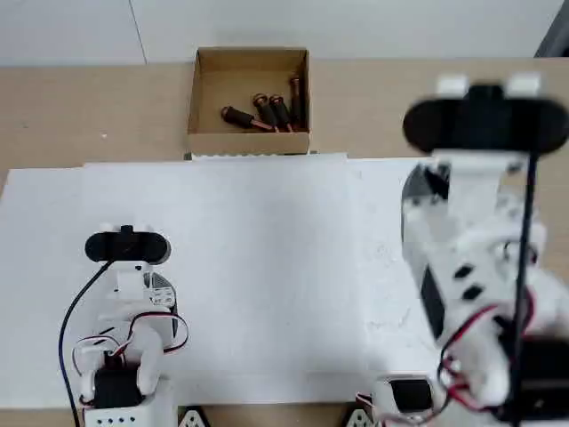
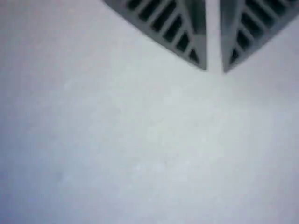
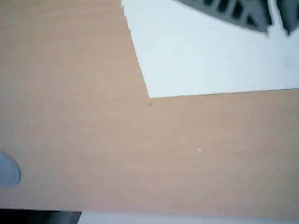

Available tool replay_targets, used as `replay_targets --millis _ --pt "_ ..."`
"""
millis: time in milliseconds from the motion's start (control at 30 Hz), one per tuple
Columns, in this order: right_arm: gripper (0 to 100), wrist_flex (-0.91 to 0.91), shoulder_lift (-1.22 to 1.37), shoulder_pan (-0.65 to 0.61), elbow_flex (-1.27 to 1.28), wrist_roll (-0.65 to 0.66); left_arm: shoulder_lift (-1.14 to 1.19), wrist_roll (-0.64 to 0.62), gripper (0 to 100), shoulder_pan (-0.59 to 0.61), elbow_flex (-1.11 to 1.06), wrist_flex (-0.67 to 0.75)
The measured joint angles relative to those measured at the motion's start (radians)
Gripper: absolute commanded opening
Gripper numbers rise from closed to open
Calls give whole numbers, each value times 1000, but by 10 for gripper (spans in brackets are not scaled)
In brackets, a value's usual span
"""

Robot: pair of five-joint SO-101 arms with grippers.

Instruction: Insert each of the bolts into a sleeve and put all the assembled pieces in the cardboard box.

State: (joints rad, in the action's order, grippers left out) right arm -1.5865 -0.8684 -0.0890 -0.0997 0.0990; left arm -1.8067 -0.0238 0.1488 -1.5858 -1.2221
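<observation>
The cardboard box (image 1: 249, 140) stands at the back of the table, just beyond the white paper. Several brown bolt-and-sleeve pieces (image 1: 267, 112) lie inside it, towards its right half. My left arm (image 1: 133, 294) is folded back at the front left. Its gripper (image 2: 213, 65) hangs close over bare white paper, the fingers shut with nothing between them. The right arm (image 1: 480, 267) is raised high at the right side. The right gripper (image 3: 276, 25) is over the corner of the paper, shut and holding nothing.
White paper (image 1: 267, 267) covers the middle of the wooden table (image 1: 53, 116). In the right wrist view the paper's corner (image 3: 196, 56) meets bare wood (image 3: 140, 154). A small pale blue round thing (image 3: 7, 170) sits at that view's edge.
</observation>
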Motion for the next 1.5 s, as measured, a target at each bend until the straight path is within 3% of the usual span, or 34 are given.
replay_targets --millis 333,567,1133,1500 --pt "3 288 -632 6 904 -6 0 2 6 0 0 0" --pt "3 382 -922 2 1346 -9 0 2 6 0 0 0" --pt "3 756 -933 0 1768 -17 0 2 6 0 0 0" --pt "4 675 -931 2 1769 -17 0 2 6 0 0 0"
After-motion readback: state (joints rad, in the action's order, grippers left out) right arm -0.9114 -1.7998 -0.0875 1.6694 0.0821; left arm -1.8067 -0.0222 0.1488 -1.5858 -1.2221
